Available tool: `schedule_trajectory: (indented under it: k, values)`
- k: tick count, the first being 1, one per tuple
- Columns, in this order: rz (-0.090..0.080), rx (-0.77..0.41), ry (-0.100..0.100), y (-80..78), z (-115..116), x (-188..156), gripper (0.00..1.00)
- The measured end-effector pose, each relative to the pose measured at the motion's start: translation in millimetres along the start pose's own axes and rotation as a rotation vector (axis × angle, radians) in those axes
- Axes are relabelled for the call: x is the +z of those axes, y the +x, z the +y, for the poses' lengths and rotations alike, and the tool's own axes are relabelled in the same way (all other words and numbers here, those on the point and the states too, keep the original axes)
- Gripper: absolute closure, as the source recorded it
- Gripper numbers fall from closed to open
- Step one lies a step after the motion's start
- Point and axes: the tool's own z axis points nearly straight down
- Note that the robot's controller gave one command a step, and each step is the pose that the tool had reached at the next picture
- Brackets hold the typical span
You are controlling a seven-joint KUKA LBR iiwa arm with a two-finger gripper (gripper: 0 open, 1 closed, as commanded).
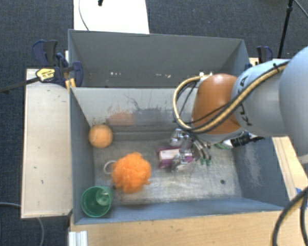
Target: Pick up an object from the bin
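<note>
Fingers, partly hidden, sit beside a purple-white thing.

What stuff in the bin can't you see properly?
Camera view, purple and white thing: too blurred to name, partly behind the gripper.
Camera view, green bits beside the gripper: too small to name.
Camera view, pale ring: partly hidden by the fluffy orange ball.
Camera view, bin's right part: hidden under the arm.

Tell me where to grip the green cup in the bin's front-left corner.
The green cup seems to stand mouth-up, bin walls hemming two sides, the orange puff crowding a third. Probably pinch its rim's view-right edge from straight above.
</note>
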Motion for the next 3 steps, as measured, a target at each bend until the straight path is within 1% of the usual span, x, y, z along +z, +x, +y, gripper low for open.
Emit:
schedule_trajectory:
  k: [2, 3]
  values:
    - [0.001, -0.001, 0.001, 0.0, 0.3, -1.0, 1.00]
    - [0.008, -0.002, 0.003, 1.3, -0.3, -5.7, 1.00]
